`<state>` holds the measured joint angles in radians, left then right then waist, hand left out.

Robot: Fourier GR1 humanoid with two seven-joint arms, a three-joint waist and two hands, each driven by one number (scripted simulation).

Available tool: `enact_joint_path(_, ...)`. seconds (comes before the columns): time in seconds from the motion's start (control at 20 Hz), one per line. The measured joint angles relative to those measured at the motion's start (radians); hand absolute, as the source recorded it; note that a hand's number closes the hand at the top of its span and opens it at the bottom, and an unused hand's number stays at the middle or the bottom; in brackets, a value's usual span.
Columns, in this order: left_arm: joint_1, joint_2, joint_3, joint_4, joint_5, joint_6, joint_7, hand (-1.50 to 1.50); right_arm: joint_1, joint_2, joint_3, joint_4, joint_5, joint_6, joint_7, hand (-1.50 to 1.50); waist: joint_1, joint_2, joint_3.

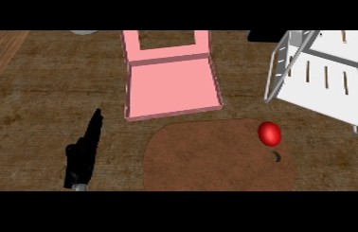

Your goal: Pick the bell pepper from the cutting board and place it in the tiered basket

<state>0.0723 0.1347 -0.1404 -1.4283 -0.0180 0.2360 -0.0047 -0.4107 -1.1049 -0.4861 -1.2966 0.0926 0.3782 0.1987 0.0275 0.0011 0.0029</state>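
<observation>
Dark, wood-grained counter (pixel 49 93) fills the head view, with a lighter plank-like strip at the far left corner. On its near middle lies a brown cutting board (pixel 210 160) with rounded corners and a small hole near its right edge. The bell pepper (pixel 270 133), a glossy red oval, sits on the board's upper right part, just above that hole and close to the board's right rim. Beyond the board, and apart from it, lies a pink tray-like piece (pixel 171 79) with raised side walls, a crosswise ridge and a rectangular opening at its far end; what it is cannot be told. At the upper right stands the tiered basket (pixel 315 70), white with slotted panels and a grey wire frame at its left side; it is tilted in the view and runs out past the right edge, and the pepper lies near its lower left corner without touching it. A pale grey shape shows at the top edge, left of the pink piece. The left hand (pixel 85 150) comes in at the lower left, well apart from the board, its black fingers straight and pointing away, holding nothing. The right hand does not show.
</observation>
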Motion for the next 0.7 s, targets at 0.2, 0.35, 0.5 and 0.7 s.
enact_joint_path(0.2, 0.002, -0.004, -0.004, -0.013, -0.01, 0.0, 0.01, 0.0, -0.108, 0.029, 0.106, 0.074, 0.045, -0.017, -0.017, 1.5, 0.003, 0.0, 0.0)
enact_joint_path(0.35, -0.004, 0.003, 0.007, -0.001, -0.007, -0.011, 0.008, 0.0, -0.16, 0.058, 0.168, 0.128, 0.091, -0.028, -0.057, 1.5, 0.001, 0.0, 0.001)
enact_joint_path(0.5, -0.008, -0.009, 0.008, 0.005, -0.012, -0.004, 0.008, 0.0, -0.224, 0.092, 0.224, 0.195, 0.144, -0.051, -0.09, 1.5, 0.001, 0.0, 0.001)
enact_joint_path(0.7, -0.012, -0.009, 0.014, 0.013, -0.014, -0.011, -0.002, 0.0, -0.285, 0.153, 0.289, 0.272, 0.226, -0.103, -0.098, 1.5, -0.001, -0.001, 0.002)
